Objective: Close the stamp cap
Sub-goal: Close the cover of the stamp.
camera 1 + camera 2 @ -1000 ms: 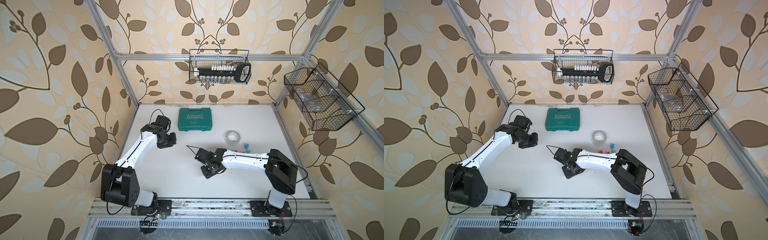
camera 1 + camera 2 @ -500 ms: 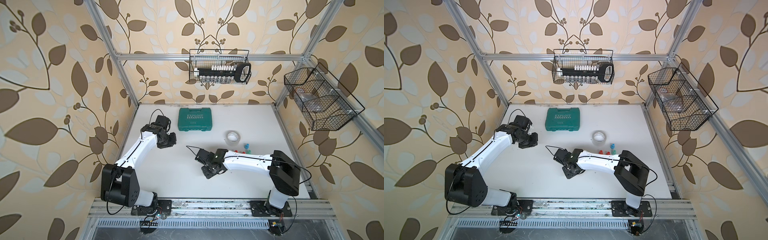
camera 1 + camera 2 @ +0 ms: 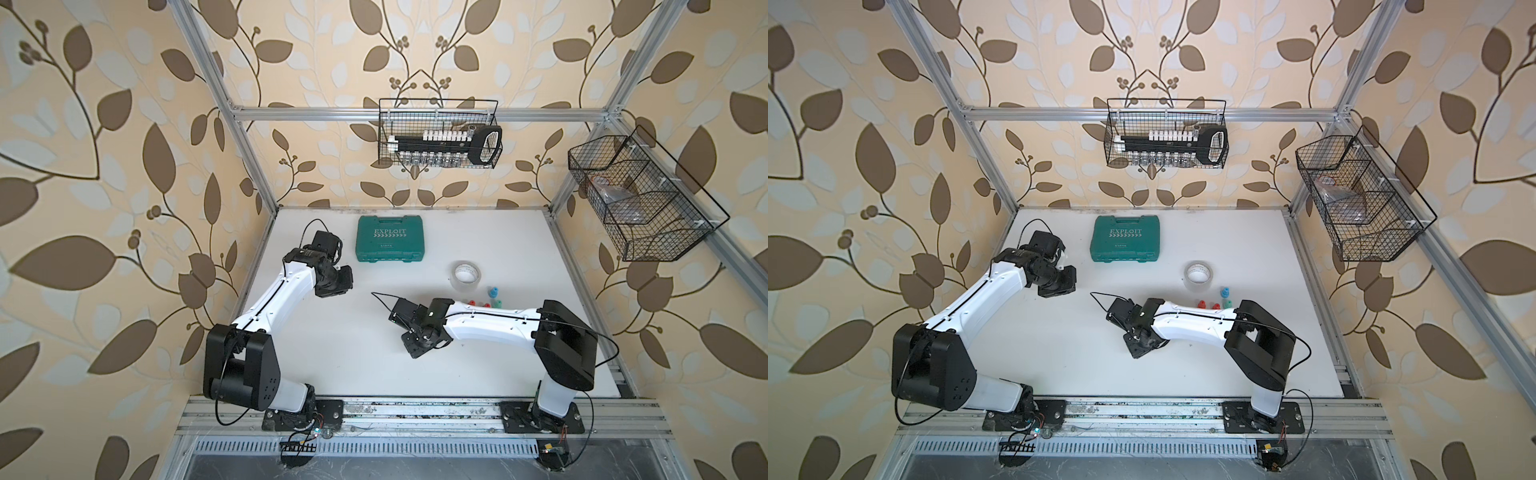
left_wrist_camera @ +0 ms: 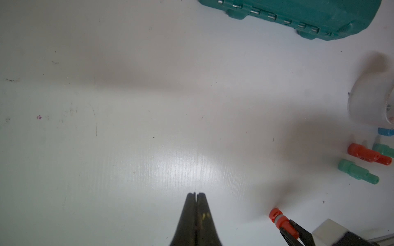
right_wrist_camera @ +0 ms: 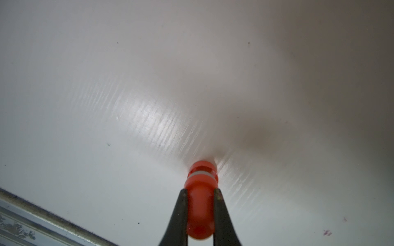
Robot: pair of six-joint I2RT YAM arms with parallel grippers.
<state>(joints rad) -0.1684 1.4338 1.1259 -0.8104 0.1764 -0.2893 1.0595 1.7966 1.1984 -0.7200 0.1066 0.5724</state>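
1. The table (image 5: 149,119) is white and smooth, glossy with fine streaks in the sheen.
2. The stamp (image 5: 200,185) is smooth, shiny orange-red plastic.
3. The case (image 4: 319,15) is matt teal moulded plastic with metal hinge pins.
4. The basket (image 3: 436,100), upper centre of a top view, is black wire.

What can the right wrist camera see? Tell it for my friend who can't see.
A red stamp is pinched between the two black fingers of the right gripper, its far end down at the white table. A metal rail crosses one corner.
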